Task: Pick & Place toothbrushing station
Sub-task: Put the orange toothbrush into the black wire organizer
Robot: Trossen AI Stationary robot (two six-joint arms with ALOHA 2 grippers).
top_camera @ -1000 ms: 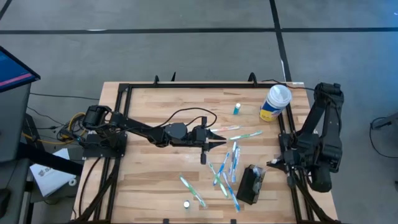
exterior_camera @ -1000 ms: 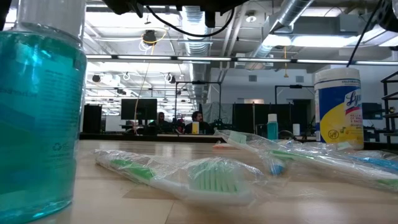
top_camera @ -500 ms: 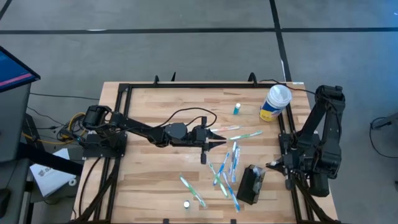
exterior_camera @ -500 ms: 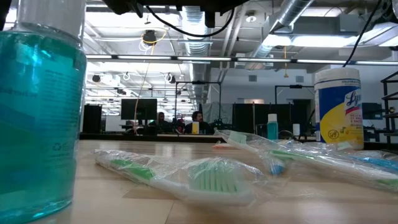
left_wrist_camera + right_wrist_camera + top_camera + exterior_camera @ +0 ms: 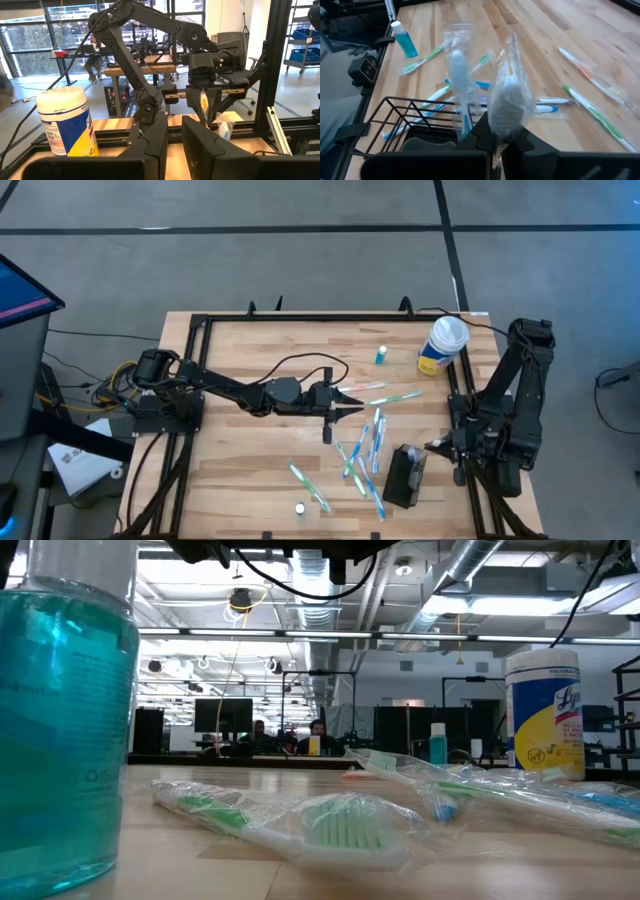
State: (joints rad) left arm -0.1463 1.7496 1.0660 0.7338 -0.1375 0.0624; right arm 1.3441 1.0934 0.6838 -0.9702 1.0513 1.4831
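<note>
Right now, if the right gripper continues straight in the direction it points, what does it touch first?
Probably the black wire holder: the right gripper, shut on a wrapped toothbrush, points at it. Height is unclear, so it might pass above, toward the loose toothbrushes.

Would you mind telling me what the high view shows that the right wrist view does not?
Only the high view shows both arms whole: the left end effector reaches over the table's middle, the right end effector sits by the black holder. It also shows the white-lidded canister. Only the right wrist view shows, up close, a wrapped toothbrush clamped in the right end effector above the holder's wire rim. Both share the small blue bottle, the scattered toothbrushes and the wooden table.
</note>
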